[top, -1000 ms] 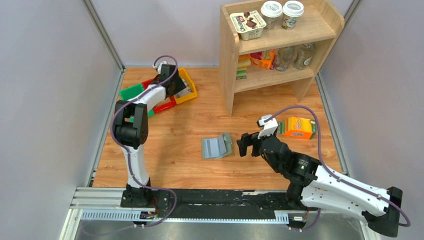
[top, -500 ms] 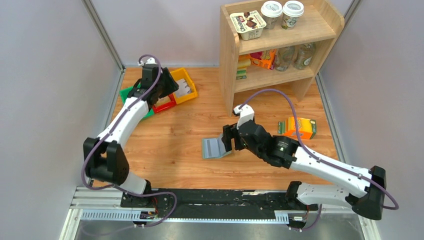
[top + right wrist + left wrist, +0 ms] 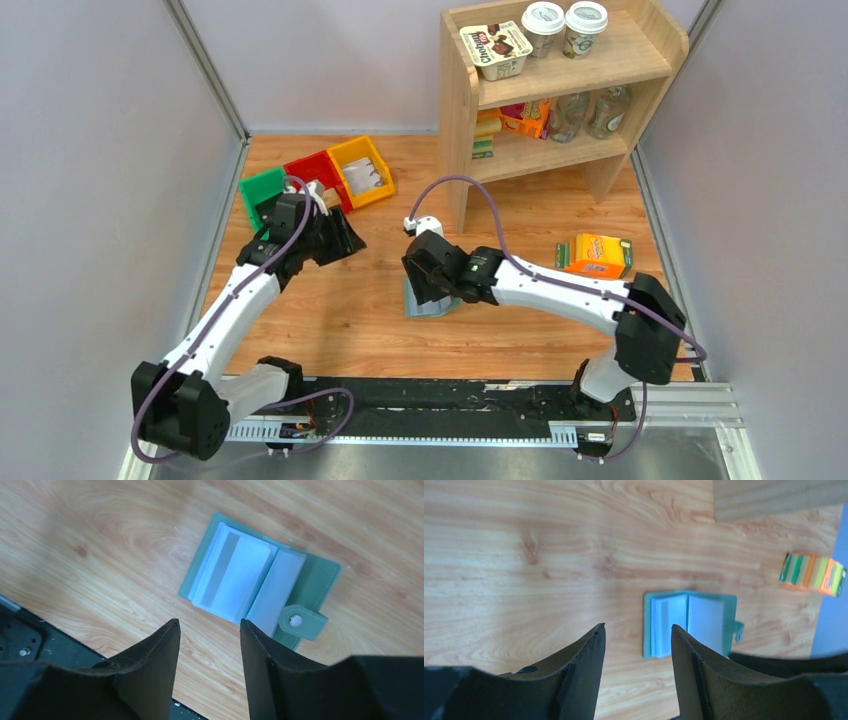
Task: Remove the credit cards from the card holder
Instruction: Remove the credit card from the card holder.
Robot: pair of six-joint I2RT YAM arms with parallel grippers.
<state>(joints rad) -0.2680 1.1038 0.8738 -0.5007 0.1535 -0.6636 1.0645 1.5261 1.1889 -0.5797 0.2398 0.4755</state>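
Card holder (image 3: pixel 260 575) lies open on the wooden table (image 3: pixel 350 320) near its middle, in front of the shelf unit (image 3: pixel 560 80), both leaves spread and the snap tab (image 3: pixel 300 622) sticking out from one edge. The right gripper (image 3: pixel 209 625) hovers directly over it, fingers apart with nothing between them. In the overhead view that arm's head covers the far part of the wallet. The left gripper (image 3: pixel 636 630), also spread and empty, hangs over bare wood to the left, well apart from the holder and between it and the coloured bins (image 3: pixel 330 175), with its camera pointed at the wallet. A striped card (image 3: pixel 227 575), pale with a grey band, shows in one leaf; how many cards sit beneath it cannot be told. An orange carton (image 3: pixel 595 255) lies apart on the right. By the look of things the job is at the approach stage: no card is out and neither arm touches the wallet. The next move probably calls for the right fingers to come down and pinch the exposed edge of the striped card, while the left arm closes in to pin a leaf, since so light a wallet may otherwise lift or slide with the pull.
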